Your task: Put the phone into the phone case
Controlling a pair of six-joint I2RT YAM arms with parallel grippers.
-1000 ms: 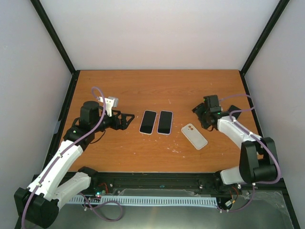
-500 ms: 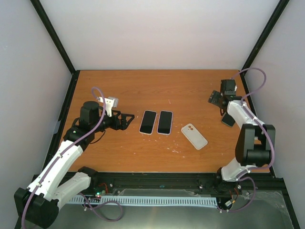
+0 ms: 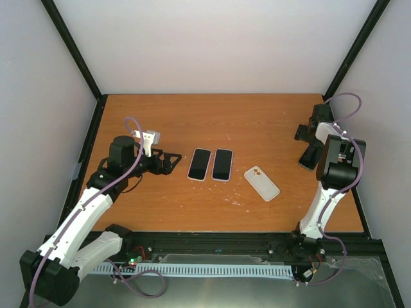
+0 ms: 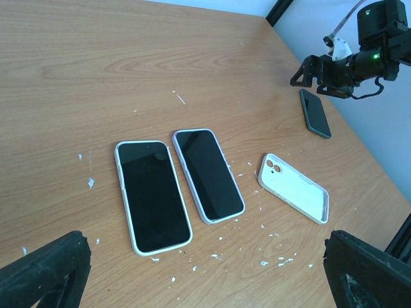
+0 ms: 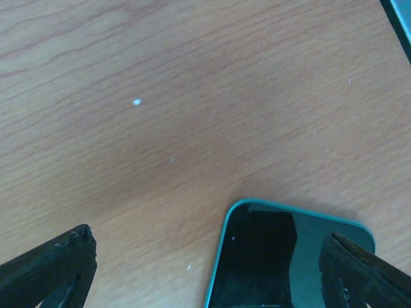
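Wood-grain counter [image 3: 257, 122] between white walls carries the bare phone [image 3: 311, 156], dark-screened with a teal rim, flat and face up close to the right edge and about midway between the near and far edges. Its long axis runs roughly near-to-far, the far end leaning toward the right edge. The right hand [image 3: 308, 131] hangs just past that far end with its fingers spread wide and nothing between them. In its own wrist view the phone [image 5: 289, 256] shows one short end low in frame, off-centre toward one finger [image 5: 359, 269], so I judge the grasp needs centring across the narrow width first. The white phone case [image 3: 262, 183] lies empty, near the phone on its left and slightly toward the near edge. Beyond it, mid-counter, two cased phones [image 3: 210, 165] lie side by side. The left hand [image 3: 168, 162], also spread and empty, sits well apart from the phone, so the right arm is the nearer.
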